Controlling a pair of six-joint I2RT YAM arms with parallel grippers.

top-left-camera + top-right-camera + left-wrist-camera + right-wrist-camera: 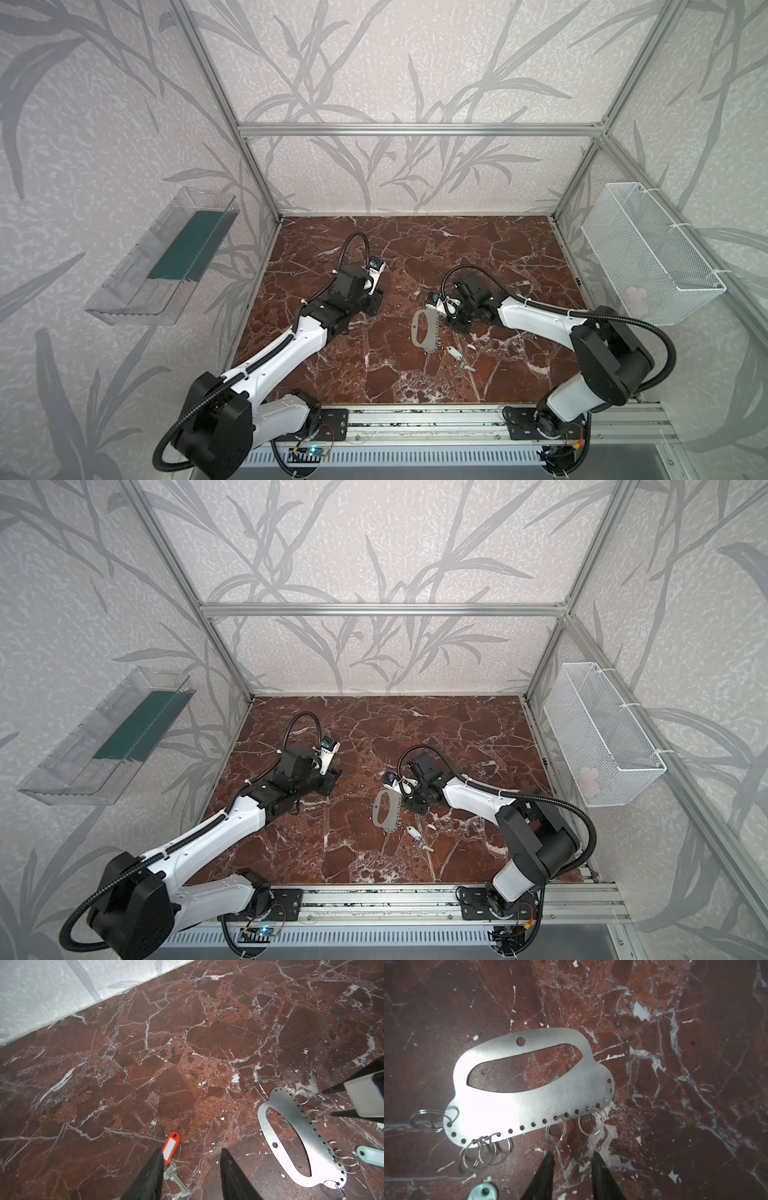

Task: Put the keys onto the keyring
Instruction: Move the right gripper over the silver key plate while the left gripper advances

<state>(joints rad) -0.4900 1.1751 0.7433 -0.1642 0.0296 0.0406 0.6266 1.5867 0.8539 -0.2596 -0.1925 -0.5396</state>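
Left claw (191, 1150) stands half wide, holding nothing — the red-tag key (170, 1147) lies on the marble (187, 1064) beside one finger (153, 1174), partly hidden by it. Right claw (572, 1154) is narrowly parted, empty; the keyring (550, 1095) lies flat just ahead of it, rings (555, 1132) toward it, the pale-tag key (483, 1191) off to one side. Farther out, a clear wall tray (120, 286) holds a green sheet (187, 245) — a mesh basket (615, 245) something pinkish, unclear.

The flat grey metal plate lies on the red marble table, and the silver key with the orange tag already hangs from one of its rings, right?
No. The silver key with the orange tag is not on the rings: the left wrist view shows it loose on the red marble table, apart from the flat grey metal plate, which lies there.
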